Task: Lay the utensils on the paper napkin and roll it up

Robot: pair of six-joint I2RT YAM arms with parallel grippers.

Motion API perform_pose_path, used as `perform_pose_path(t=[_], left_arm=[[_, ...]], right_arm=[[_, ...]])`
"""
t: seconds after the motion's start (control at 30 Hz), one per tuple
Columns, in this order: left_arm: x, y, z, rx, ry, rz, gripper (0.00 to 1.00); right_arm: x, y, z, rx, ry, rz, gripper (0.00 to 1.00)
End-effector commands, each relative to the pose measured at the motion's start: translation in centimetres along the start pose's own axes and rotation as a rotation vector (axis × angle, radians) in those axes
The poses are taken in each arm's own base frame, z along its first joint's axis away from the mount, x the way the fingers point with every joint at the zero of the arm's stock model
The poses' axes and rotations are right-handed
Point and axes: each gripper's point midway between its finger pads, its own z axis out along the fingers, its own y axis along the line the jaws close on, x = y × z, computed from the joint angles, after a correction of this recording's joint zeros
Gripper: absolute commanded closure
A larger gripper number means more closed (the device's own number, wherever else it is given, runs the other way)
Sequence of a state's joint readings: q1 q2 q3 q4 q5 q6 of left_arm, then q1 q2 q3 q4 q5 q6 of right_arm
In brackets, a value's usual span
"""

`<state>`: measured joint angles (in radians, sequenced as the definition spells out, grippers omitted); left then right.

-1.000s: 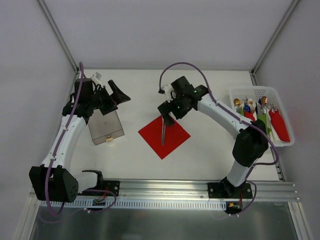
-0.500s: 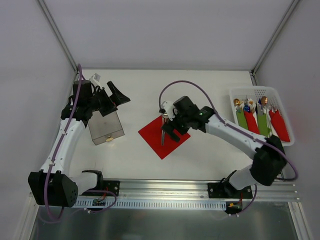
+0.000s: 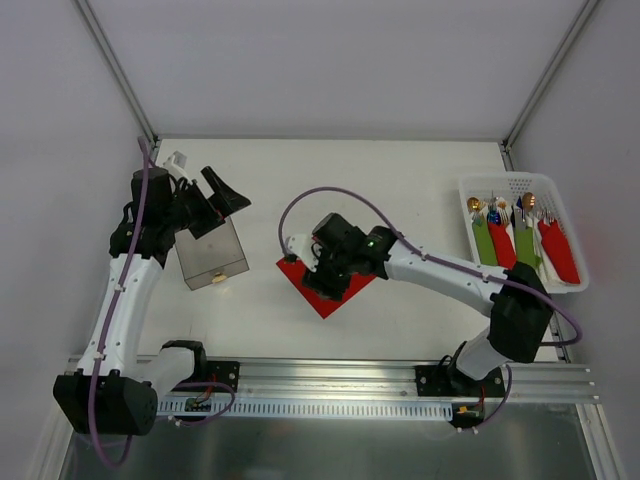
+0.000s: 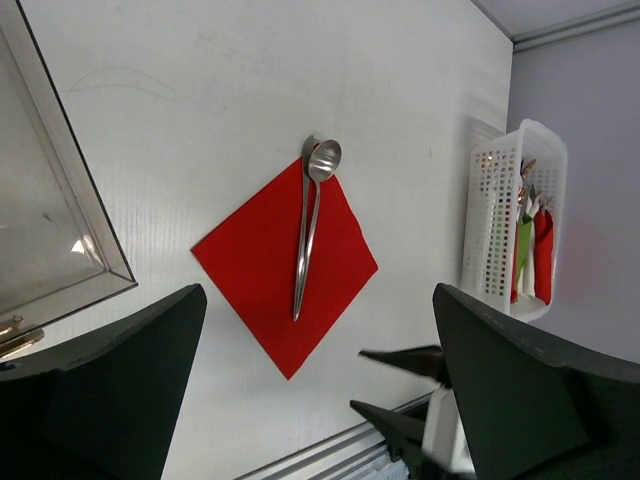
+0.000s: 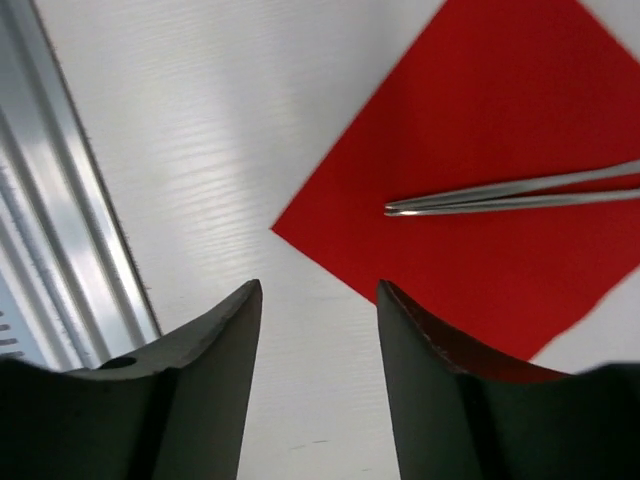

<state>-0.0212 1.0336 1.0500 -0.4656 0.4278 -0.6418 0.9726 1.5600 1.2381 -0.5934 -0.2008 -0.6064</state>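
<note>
A red paper napkin (image 4: 270,275) lies as a diamond on the white table. Two slim silver utensils (image 4: 308,225) lie side by side along its middle, with the spoon bowl (image 4: 326,160) at the far corner. In the right wrist view the handle ends (image 5: 500,195) rest on the napkin (image 5: 500,100). My right gripper (image 5: 320,290) is open and empty, low over the table just beside the napkin's near corner. In the top view it (image 3: 318,283) covers most of the napkin (image 3: 322,305) and hides the utensils. My left gripper (image 3: 225,205) is open and empty, raised at the left.
A clear box (image 3: 212,255) stands under my left gripper. A white basket (image 3: 520,185) at the far right holds several rolled bundles in red and green napkins. The metal rail (image 3: 330,375) runs along the near table edge, and shows close in the right wrist view (image 5: 60,200).
My right gripper has swept from the napkin's far corner across it toward its near-left corner, reaching lower. My left arm has drawn slightly left. Napkin and utensils have not moved.
</note>
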Motion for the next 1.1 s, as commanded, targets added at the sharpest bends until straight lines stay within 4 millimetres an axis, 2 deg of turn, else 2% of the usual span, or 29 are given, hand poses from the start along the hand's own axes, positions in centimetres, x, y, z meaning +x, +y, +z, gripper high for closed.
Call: perform_pose_path(t=[0.0, 0.1, 0.27, 0.4, 0.83, 1.07], left_arm=[[-0.4, 0.6, -0.6, -0.003, 0.002, -0.023, 0.01], [-0.6, 0.7, -0.9, 0.000, -0.006, -0.031, 0.01], [-1.2, 1.0, -1.2, 0.000, -0.016, -0.041, 0.01], [-1.0, 1.3, -0.9, -0.005, -0.006, -0.048, 0.01], [-0.9, 1.4, -0.9, -0.005, -0.004, -0.047, 0.01], [-0.7, 1.4, -1.1, -0.002, -0.004, -0.049, 0.01]], right_arm=[[0.8, 2.0, 1.0, -0.039, 0.052, -0.072, 0.49], [2.0, 3.6, 2.6, -0.078, 0.078, -0.111, 0.59], [4.3, 5.4, 5.2, -0.112, 0.127, -0.159, 0.57], [5.3, 5.2, 6.6, -0.103, 0.148, -0.158, 0.56], [4.2, 4.5, 8.5, -0.090, 0.151, -0.159, 0.56], [4.6, 4.1, 9.9, -0.080, 0.177, -0.162, 0.57]])
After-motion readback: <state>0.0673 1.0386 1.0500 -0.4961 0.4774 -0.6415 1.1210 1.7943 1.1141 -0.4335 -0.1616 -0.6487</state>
